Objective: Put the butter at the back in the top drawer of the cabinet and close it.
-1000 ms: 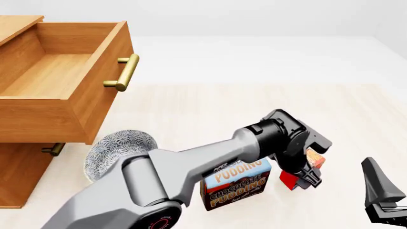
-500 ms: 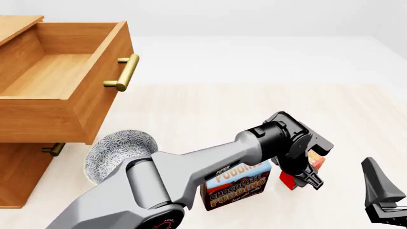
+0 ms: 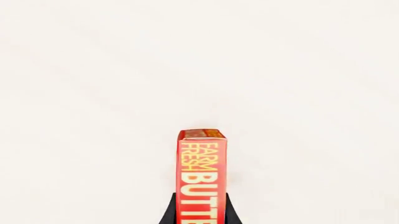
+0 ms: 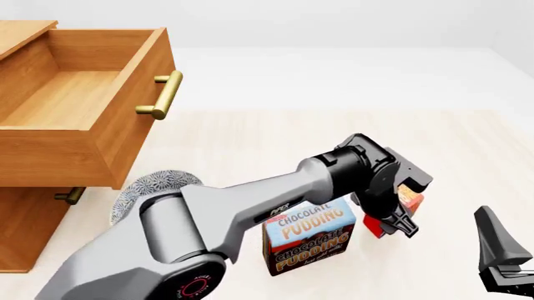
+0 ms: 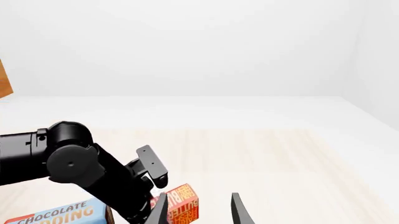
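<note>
Gripping the small red butter box (image 4: 406, 201) just right of the blue-and-brown chocolate pudding box (image 4: 309, 240), the left gripper (image 4: 399, 220) has its black fingers (image 3: 169, 212) pressed against both sides. At the near right edge, the right gripper (image 5: 196, 211) hangs with fingers apart. Farther left, a grey patterned bowl (image 4: 149, 189) sits beside the light-brown wooden cabinet (image 4: 25, 228), whose top drawer (image 4: 79, 112) stands pulled out.

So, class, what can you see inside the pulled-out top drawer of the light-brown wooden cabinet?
Only bare wood shows inside the top drawer of the cabinet. Its near corner is hidden by the front panel.
</note>
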Robot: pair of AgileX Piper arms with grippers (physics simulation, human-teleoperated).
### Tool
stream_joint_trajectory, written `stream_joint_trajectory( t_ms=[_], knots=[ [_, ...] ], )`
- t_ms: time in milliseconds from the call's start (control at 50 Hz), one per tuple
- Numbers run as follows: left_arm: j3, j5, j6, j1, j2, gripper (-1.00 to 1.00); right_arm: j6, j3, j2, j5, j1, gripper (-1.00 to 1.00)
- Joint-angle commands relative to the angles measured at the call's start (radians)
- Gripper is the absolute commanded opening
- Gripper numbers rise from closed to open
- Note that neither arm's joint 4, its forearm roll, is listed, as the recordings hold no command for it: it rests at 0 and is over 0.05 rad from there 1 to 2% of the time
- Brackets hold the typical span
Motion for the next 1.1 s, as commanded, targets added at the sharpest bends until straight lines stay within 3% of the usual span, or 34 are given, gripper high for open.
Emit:
stream_joint_trajectory(
  t_ms=[20,400,820,1020,1040,1060,1100],
  knots=[
    [0.066,-0.036,0.052,0.02,-0.117,-1.0,0.0,0.0,0.0,0.0,0.0,1.0],
    [0.086,-0.014,0.087,0.037,-0.24,-1.0,0.0,0.0,0.0,0.0,0.0,1.0],
    [0.317,-0.046,0.214,0.141,-0.518,-1.0,0.0,0.0,0.0,0.0,0.0,1.0],
    [0.351,-0.004,0.226,0.169,-0.616,-1.0,0.0,0.0,0.0,0.0,0.0,1.0],
    [0.345,0.009,0.22,0.166,-0.621,-1.0,0.0,0.0,0.0,0.0,0.0,1.0],
    [0.282,0.056,0.183,0.142,-0.588,-1.0,0.0,0.0,0.0,0.0,0.0,1.0],
    [0.297,0.064,0.19,0.154,-0.618,-1.0,0.0,0.0,0.0,0.0,0.0,1.0]
  ],
)
